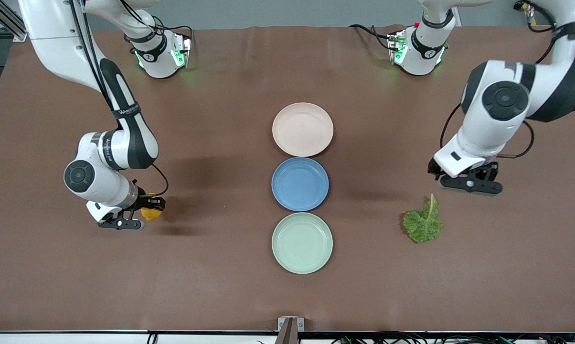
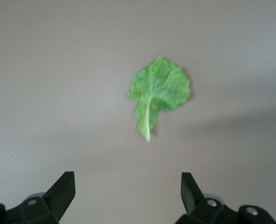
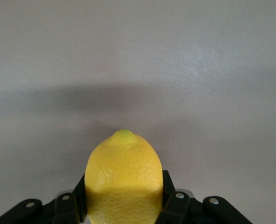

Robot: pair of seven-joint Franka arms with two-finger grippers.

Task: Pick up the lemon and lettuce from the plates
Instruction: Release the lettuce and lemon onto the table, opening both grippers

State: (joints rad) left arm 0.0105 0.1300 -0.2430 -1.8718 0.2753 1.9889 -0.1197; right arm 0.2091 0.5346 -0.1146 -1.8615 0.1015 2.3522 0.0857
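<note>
The beige-pink plate [image 1: 302, 129] and the mint green plate [image 1: 302, 242] lie bare in the middle of the table. My right gripper [image 1: 139, 217] is shut on the yellow lemon [image 1: 151, 213] just above the bare table toward the right arm's end; the lemon fills the fingers in the right wrist view [image 3: 123, 182]. The green lettuce [image 1: 423, 221] lies flat on the table toward the left arm's end. My left gripper [image 1: 469, 184] is open and empty above the table beside the lettuce, which also shows in the left wrist view [image 2: 159, 93].
A blue plate [image 1: 300, 184] lies between the two other plates, also bare. The arm bases [image 1: 161, 52] stand along the table's edge farthest from the camera. A small bracket [image 1: 290, 325] sits at the nearest table edge.
</note>
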